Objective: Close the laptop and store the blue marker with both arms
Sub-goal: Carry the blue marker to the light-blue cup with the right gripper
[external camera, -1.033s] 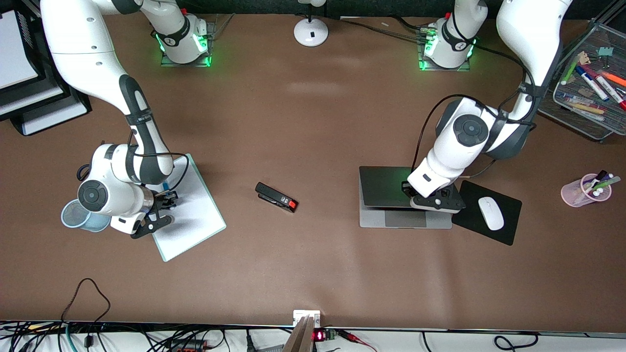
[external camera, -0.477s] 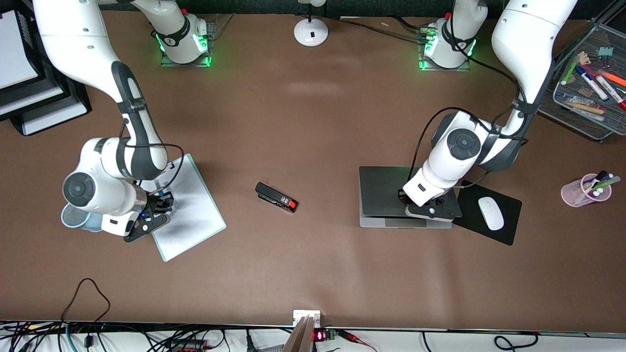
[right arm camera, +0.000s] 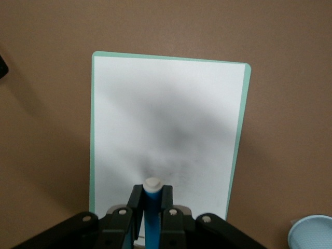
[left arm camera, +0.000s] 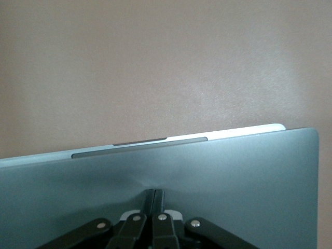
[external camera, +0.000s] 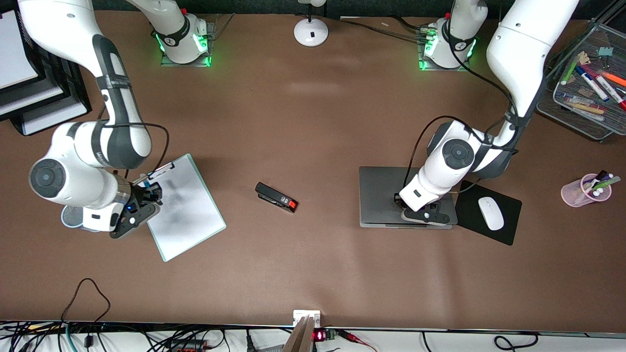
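The laptop [external camera: 381, 195] lies with its silver-grey lid down flat or nearly flat on its base. In the left wrist view the lid [left arm camera: 218, 171] fills the lower half, with a thin strip of the base showing along its edge. My left gripper [external camera: 419, 216] is shut and empty and rests on the lid [left arm camera: 154, 196]. My right gripper [external camera: 145, 193] is shut on the blue marker [right arm camera: 152, 210], whose white end sticks out past the fingertips. It holds the marker above the edge of a white board [external camera: 188, 215].
A light-blue cup [external camera: 72, 217] stands beside the board, partly under the right arm, and shows in the right wrist view [right arm camera: 311, 232]. A black stapler [external camera: 276, 197] lies mid-table. A mouse [external camera: 490, 213] sits on its pad beside the laptop. A pink pen cup [external camera: 586, 190] and mesh tray [external camera: 594, 122] stand at the left arm's end.
My left gripper pressed the laptop lid down from partly open to flat. My right gripper rose and moved toward the light-blue cup with the marker in it.
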Available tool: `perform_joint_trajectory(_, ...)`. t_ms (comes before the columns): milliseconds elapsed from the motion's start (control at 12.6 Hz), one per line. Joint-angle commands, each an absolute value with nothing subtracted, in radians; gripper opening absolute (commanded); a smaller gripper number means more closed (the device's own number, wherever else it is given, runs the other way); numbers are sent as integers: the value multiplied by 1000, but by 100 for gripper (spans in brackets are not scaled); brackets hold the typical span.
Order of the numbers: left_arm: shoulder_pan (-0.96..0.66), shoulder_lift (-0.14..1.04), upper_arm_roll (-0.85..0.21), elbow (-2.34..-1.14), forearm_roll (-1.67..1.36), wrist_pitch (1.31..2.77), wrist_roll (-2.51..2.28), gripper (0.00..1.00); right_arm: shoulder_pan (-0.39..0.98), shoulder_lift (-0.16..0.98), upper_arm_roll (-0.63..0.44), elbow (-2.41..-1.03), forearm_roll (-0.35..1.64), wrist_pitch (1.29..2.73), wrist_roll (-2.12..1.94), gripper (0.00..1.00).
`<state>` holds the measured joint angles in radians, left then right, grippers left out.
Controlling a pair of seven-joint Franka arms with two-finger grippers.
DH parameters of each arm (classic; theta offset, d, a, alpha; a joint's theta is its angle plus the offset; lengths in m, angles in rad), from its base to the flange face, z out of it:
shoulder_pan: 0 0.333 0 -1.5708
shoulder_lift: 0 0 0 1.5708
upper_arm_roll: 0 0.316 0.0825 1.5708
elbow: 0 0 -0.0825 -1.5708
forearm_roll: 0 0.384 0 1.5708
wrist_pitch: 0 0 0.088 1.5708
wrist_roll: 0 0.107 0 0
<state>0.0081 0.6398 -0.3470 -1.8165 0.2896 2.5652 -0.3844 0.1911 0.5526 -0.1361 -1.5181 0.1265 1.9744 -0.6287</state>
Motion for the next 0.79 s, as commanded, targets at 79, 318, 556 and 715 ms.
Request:
perform_joint_trajectory(79,0,683,-328,-1784,333,2602,-383,0,169,543,-143,-1445,144,1894,-744,0)
perform_joint_trajectory(318,2,707,-324,-1784,371,2621,-385,0,115,520,-140,-1445,149,1894,-862,0)
perform_joint_trajectory(556,0,715,-313,-1784,377,2645,-387,0,65,502,-132,-1445,152,1894,-974,0)
perform_joint_trajectory(715,0,716,-313,-1784,377,2645,-388,0,48,486,-132,-1443,155,1896,-1038,0)
